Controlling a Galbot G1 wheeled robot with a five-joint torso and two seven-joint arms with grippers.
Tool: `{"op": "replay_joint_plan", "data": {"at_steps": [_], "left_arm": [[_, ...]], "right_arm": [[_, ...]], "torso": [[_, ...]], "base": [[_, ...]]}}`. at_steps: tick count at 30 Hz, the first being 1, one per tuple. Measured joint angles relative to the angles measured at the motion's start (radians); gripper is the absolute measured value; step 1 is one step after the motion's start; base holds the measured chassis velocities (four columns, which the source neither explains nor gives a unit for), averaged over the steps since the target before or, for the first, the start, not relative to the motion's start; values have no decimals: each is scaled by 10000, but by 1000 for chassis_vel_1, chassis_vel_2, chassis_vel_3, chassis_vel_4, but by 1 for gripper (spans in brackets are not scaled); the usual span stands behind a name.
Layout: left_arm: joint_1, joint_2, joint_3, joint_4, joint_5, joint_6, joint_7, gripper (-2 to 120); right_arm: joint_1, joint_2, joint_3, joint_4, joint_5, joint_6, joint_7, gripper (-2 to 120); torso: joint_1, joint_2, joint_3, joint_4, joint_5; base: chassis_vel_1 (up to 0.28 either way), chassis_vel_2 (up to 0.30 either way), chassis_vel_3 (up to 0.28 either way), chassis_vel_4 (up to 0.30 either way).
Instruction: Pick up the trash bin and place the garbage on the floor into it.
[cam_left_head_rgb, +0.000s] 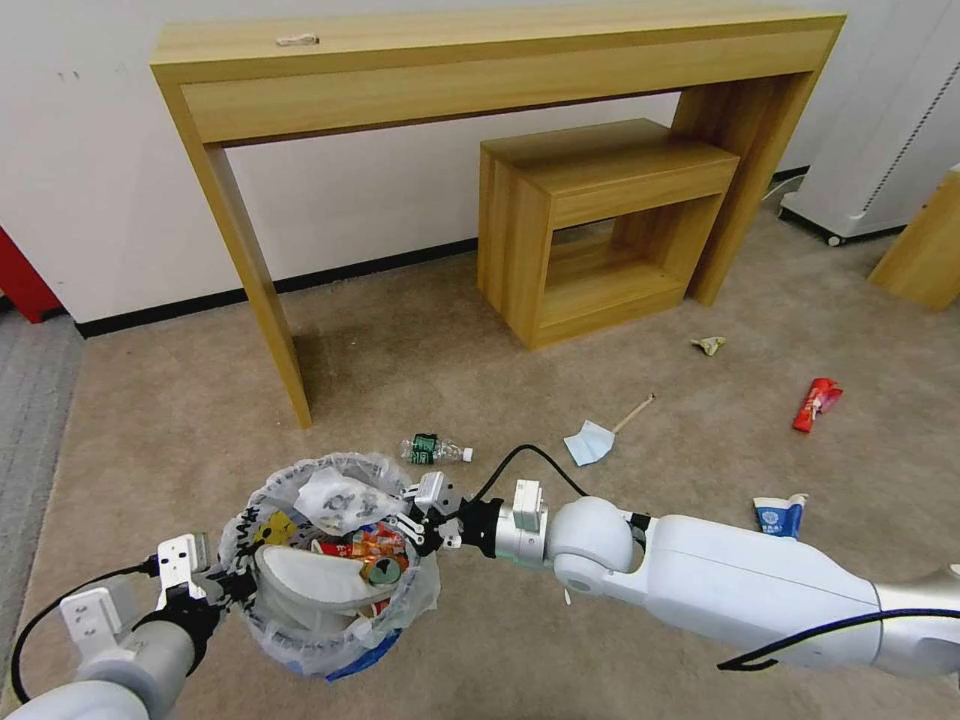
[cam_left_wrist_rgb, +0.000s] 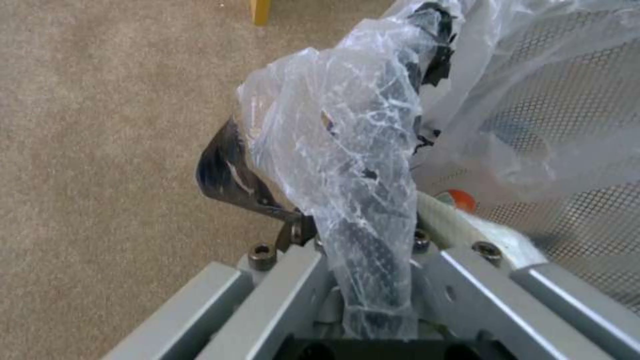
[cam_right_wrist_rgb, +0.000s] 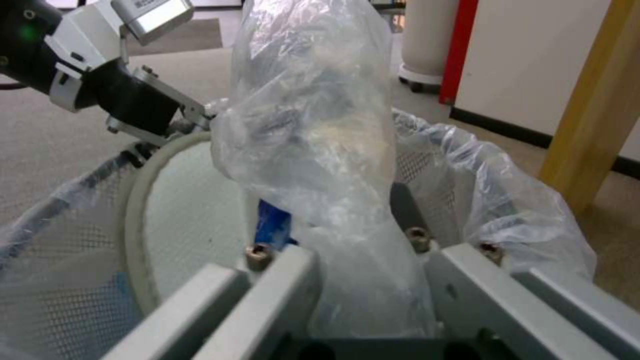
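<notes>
From the head camera you see the small round light grey trash bin (cam_left_head_rgb: 325, 590), lined with a crinkled translucent plastic bag, held just above the beige short-pile carpet (cam_left_head_rgb: 420, 350) at about seven o'clock in the picture. Your left gripper (cam_left_head_rgb: 228, 580) has its jaws clamped on the bin's rim at the nine o'clock side, and your right gripper (cam_left_head_rgb: 418, 520) reaches over the rim at two o'clock, jaws closed on a clear crumpled plastic wrapper (cam_left_head_rgb: 340, 497). Inside the bin lie a white slipper (cam_left_head_rgb: 310, 585), red packets and a crushed orange can. On the carpet outside it lie a green-label bottle (cam_left_head_rgb: 432, 449) near the bin at twelve o'clock, a blue mask (cam_left_head_rgb: 590, 442) touching a wooden stick (cam_left_head_rgb: 634, 412), a red packet (cam_left_head_rgb: 816, 403) at three o'clock, and a blue-white packet (cam_left_head_rgb: 780, 516) beside your right forearm. In the left wrist camera the left gripper (cam_left_wrist_rgb: 373, 260) pinches the bag-covered mesh wall of the trash bin (cam_left_wrist_rgb: 573, 150). In the right wrist camera the right gripper (cam_right_wrist_rgb: 360, 280) grips the plastic wrapper (cam_right_wrist_rgb: 313, 125) over the trash bin (cam_right_wrist_rgb: 487, 195), with the left gripper (cam_right_wrist_rgb: 193, 117) on the far rim.
</notes>
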Motion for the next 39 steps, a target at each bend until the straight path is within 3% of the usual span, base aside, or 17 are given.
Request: {"op": "replay_joint_plan", "data": {"at_steps": [12, 15, 21, 23, 26, 39], "left_arm": [[-4, 30, -10, 4, -57, 0, 2, 1], [17, 26, -9, 5, -52, 0, 4, 1], [-1, 19, 30, 15, -38, 0, 8, 1], [-15, 18, 46, 18, -38, 0, 10, 1], [-15, 13, 50, 18, -32, 0, 10, 1], [105, 11, 43, -23, 4, -13, 47, 1]], "right_arm": [[-133, 1, 109, -13, 130, 30, -278, 46], [-304, 1, 231, -13, 131, 77, -241, 63], [-541, -6, 453, -2, 122, 206, -220, 80], [-570, -14, 529, 65, 126, 211, -202, 92], [-570, -22, 553, 122, 126, 184, -126, 99], [-780, -134, 875, 82, -129, 140, -41, 100]], "torso": [[0, 0, 0, 0, 0], [0, 0, 0, 0, 0], [0, 0, 0, 0, 1], [0, 0, 0, 0, 0], [0, 0, 0, 0, 0], [0, 0, 0, 0, 0]], "base": [[0, 0, 0, 0], [0, 0, 0, 0], [0, 0, 0, 0], [0, 0, 0, 0], [0, 0, 0, 0], [0, 0, 0, 0]]}}
